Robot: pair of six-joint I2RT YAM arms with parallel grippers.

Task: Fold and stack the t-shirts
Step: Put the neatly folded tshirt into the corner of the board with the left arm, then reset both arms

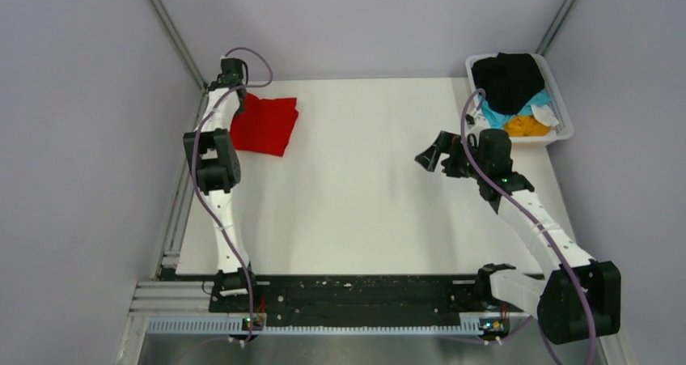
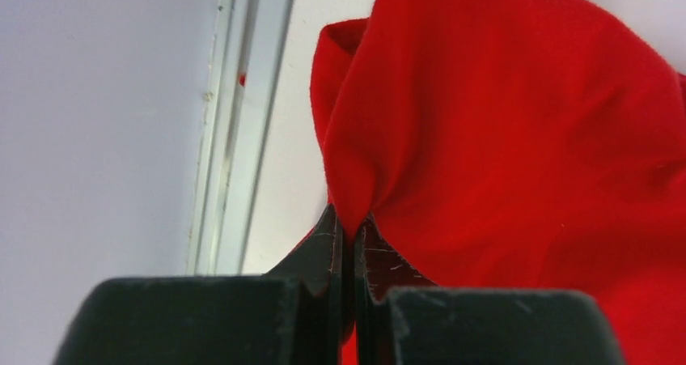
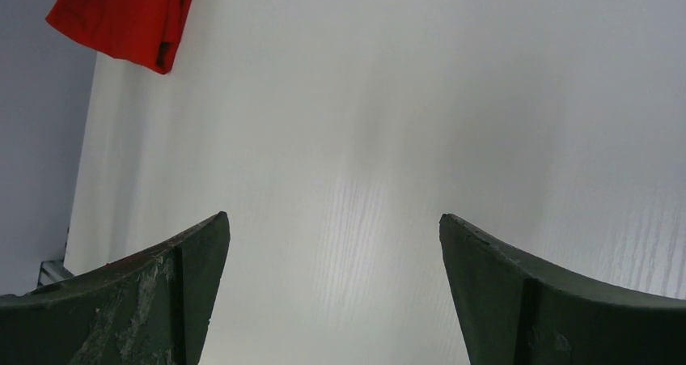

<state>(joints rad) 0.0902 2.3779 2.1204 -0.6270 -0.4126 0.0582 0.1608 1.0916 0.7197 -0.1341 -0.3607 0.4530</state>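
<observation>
The red t-shirt [image 1: 265, 125] lies folded at the far left of the table [image 1: 364, 187], close to the left wall. The left gripper [image 2: 346, 227] is clenched on a pinch of cloth at the shirt's left edge. A small dark label [image 3: 162, 57] on the shirt's edge is too small to read. The right gripper [image 3: 333, 219] hangs released, jaws wide, above bare table on the right. Just beyond it, the white basket [image 1: 566, 126] at the far right holds the black t-shirt [image 1: 510, 78], light blue t-shirt [image 1: 538, 104] and orange-yellow t-shirt [image 1: 524, 125].
</observation>
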